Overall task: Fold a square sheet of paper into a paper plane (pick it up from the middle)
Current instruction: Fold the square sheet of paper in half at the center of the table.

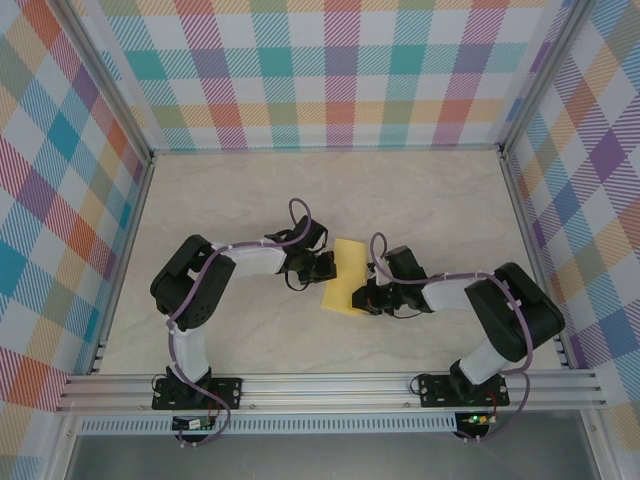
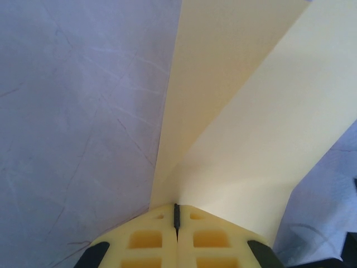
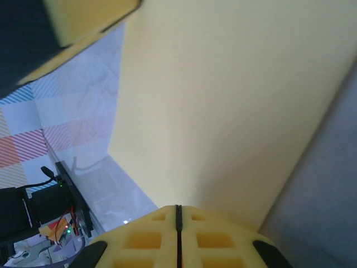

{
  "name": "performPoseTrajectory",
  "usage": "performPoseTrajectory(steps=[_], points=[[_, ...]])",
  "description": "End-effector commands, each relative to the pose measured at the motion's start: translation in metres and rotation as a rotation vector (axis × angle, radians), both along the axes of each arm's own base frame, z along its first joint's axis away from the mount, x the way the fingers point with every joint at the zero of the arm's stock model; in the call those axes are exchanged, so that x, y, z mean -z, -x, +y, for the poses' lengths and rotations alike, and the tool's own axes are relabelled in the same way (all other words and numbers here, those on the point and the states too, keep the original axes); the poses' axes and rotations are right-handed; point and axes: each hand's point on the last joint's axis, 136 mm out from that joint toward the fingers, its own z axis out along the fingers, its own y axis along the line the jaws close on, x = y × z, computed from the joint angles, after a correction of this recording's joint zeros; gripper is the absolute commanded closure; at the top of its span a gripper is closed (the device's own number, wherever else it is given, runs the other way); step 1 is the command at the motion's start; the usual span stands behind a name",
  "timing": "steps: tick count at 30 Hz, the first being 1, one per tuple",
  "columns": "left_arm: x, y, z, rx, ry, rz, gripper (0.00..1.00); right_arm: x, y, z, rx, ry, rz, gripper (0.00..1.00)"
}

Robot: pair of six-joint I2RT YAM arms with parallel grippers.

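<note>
The square sheet of paper (image 1: 345,275) is being held over the middle of the table (image 1: 250,190), slung btwn both arms. L gripper (image 2: 177,215), sitting a bit left of the table's centre, is pinching one edge w/ its yellow fingers pressed tight together, the paper spreading out from the nip in two flaps. R gripper (image 3: 178,209), sitting a bit right of the table's centre & nearer the table's front edge, is clamping the opposite side, fingers likewise squeezed together on the sheet
</note>
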Motion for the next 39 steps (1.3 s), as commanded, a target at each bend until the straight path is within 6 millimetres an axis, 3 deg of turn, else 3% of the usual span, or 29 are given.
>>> performPoseTrajectory(steps=[1,9,14,16,18,22,26,32,39], points=[[0.031,0.027,0.022,0.014,-0.116,0.085,1.0,-0.008,0.005,-0.001,-0.003,-0.015,-0.027,0.92],[0.033,0.03,0.023,0.02,-0.124,0.09,1.0,0.014,0.019,-0.004,-0.034,0.012,0.024,0.92],[0.033,0.031,0.024,0.019,-0.122,0.092,1.0,0.036,0.028,-0.019,-0.038,0.121,0.058,0.92],[0.034,0.031,0.025,0.02,-0.126,0.093,1.0,0.033,0.029,-0.018,-0.044,0.111,0.064,0.92],[0.033,0.031,0.025,0.02,-0.126,0.093,1.0,0.014,0.025,-0.008,-0.058,0.045,0.048,0.92],[0.034,0.031,0.026,0.021,-0.131,0.092,1.0,-0.033,-0.007,-0.007,-0.016,0.058,-0.105,0.89],[0.035,0.032,0.026,0.019,-0.129,0.095,1.0,-0.046,-0.048,-0.023,0.09,0.059,-0.15,0.85],[0.035,0.032,0.027,0.019,-0.135,0.094,1.0,-0.041,-0.083,-0.01,0.092,-0.012,-0.109,0.87],[0.036,0.034,0.029,0.02,-0.139,0.096,1.0,-0.014,-0.091,-0.014,0.097,0.042,-0.068,0.88]])
